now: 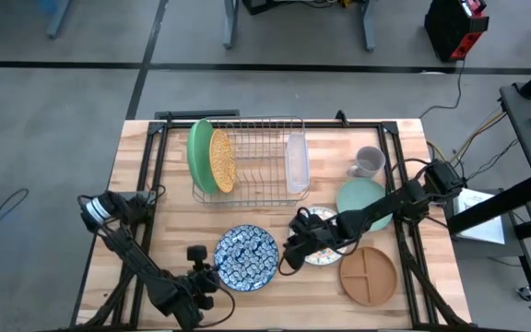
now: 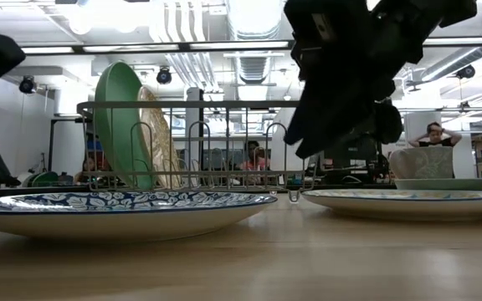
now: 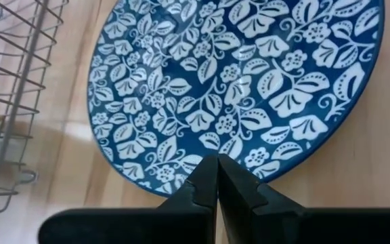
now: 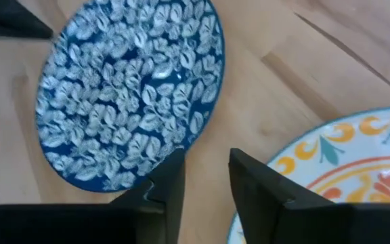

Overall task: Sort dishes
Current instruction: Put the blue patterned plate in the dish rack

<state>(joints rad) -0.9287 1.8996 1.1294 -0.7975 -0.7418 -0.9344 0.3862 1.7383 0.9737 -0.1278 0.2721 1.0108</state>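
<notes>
**Two grippers beside the plates at the near side of the table**

A blue plate (image 1: 246, 257) with a white leaf pattern is lying flat on the wooden table (image 1: 146, 184), directly ahead of the left gripper (image 1: 203, 274). The white plate (image 1: 324, 251) with an orange and teal floral pattern is lying just beside the right gripper (image 1: 295, 253), partly under that arm. The pale teal plate (image 1: 358, 201) is sitting behind the right arm, and the brown divided plate (image 1: 369, 274) is lying on the arm's other side, near the table edge. The green plate (image 1: 198, 155) and the gold speckled plate (image 1: 222, 160) are standing upright together at one end of the wire dish rack (image 1: 256, 157), well apart from both grippers. A small grey mug (image 1: 368, 162) is standing just beside the rack's other end.

The right arm is covering part of the floral plate and of the teal plate in the high view.

The left gripper is pointing at the rim of the blue plate; its fingers (image 3: 202, 190) are pressed together and are holding nothing. The right gripper is hanging between the blue plate and the floral plate; its fingers (image 4: 171, 179) are standing a little apart, with bare table between them, and they are gripping nothing.
</notes>
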